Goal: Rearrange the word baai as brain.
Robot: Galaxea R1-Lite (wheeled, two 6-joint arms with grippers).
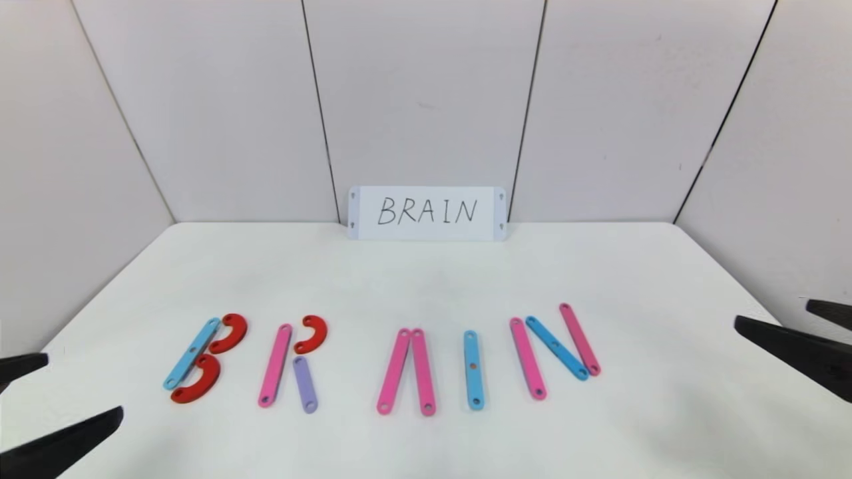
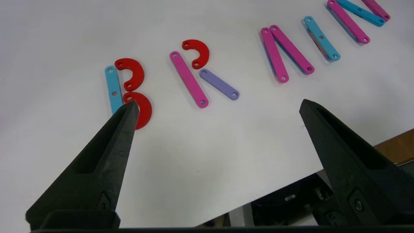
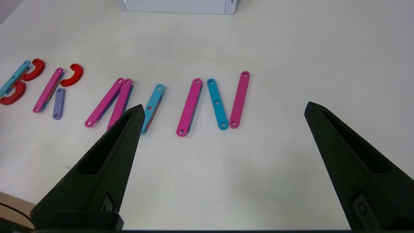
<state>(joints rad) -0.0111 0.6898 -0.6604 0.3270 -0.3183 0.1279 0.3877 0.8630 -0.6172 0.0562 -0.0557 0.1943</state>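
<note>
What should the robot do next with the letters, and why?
Probably nothing more than a small tidy: the word already reads B, R, A, I, N, matching the white card. The A's two pink bars have no crossbar. Both the left gripper and right gripper sit open at the table edges, holding nothing.

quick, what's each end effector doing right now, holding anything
Left end effector: open, holding nothing, above the table near the B.
Right end effector: open, holding nothing, off to the side of the N.

Matt plastic-looking letter bars (image 1: 472, 370) on a smooth white table (image 1: 426, 279); matt black claws (image 2: 216, 106)
</note>
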